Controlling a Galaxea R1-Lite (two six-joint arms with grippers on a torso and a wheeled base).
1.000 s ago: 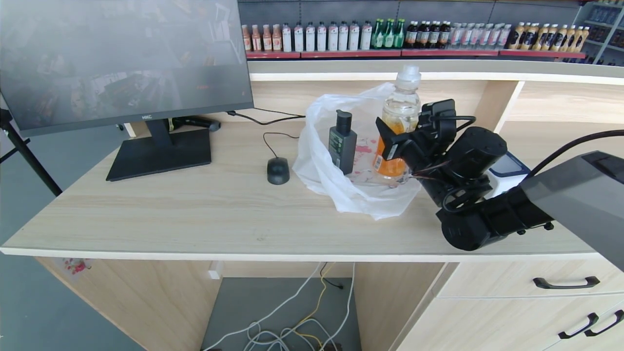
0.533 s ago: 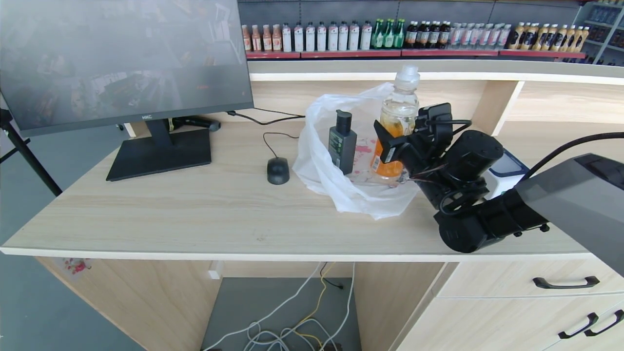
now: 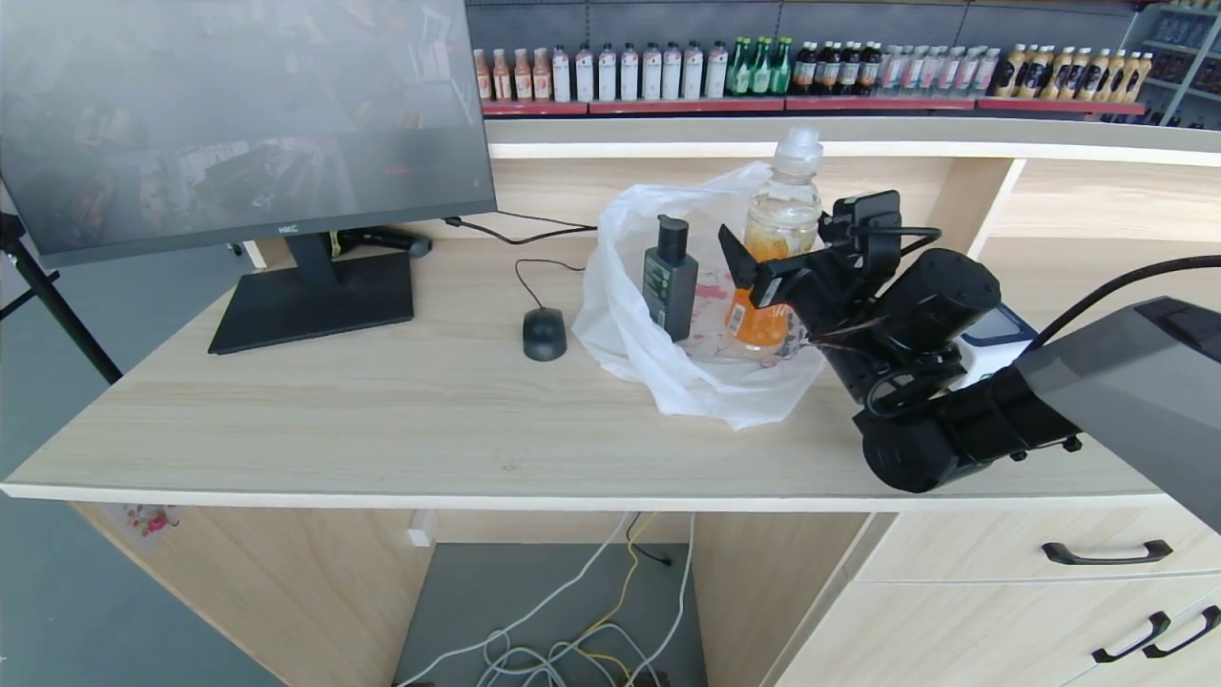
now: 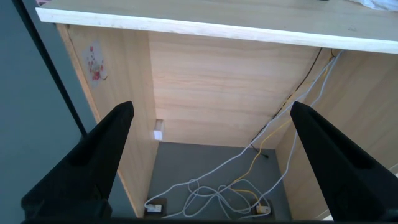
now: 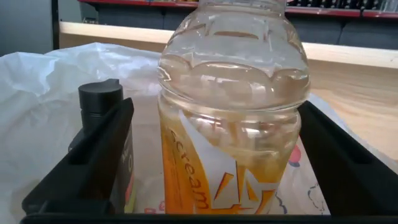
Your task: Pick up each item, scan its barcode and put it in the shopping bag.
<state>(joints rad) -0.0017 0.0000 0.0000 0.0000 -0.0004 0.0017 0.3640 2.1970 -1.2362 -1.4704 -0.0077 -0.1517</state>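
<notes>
Standing upright inside the crumpled white plastic shopping bag (image 3: pixel 625 329) (image 5: pixel 37 93) are two items. One is a clear plastic bottle of orange drink with a white cap (image 3: pixel 784 215) (image 5: pixel 233 124). At its 9 o'clock is a dark rectangular bottle with a black flip cap (image 3: pixel 670 281) (image 5: pixel 99 102). The bag lies on the pale wooden counter (image 3: pixel 382 410), at about 1 o'clock from the counter's middle. The right gripper (image 3: pixel 768 272) (image 5: pixel 214 118) enters from 4 o'clock at the height of the drink bottle's label. Its jaws are spread, with one black finger (image 3: pixel 736 260) on either side of the bottle and a gap showing toward the dark bottle. The left gripper (image 4: pixel 211 112) sits low before the counter's front, jaws wide apart and holding nothing. A black computer mouse (image 3: pixel 544 334) rests at the bag's 9 o'clock. A dark flat monitor (image 3: pixel 238 114) stands at the counter's 10 o'clock.
</notes>
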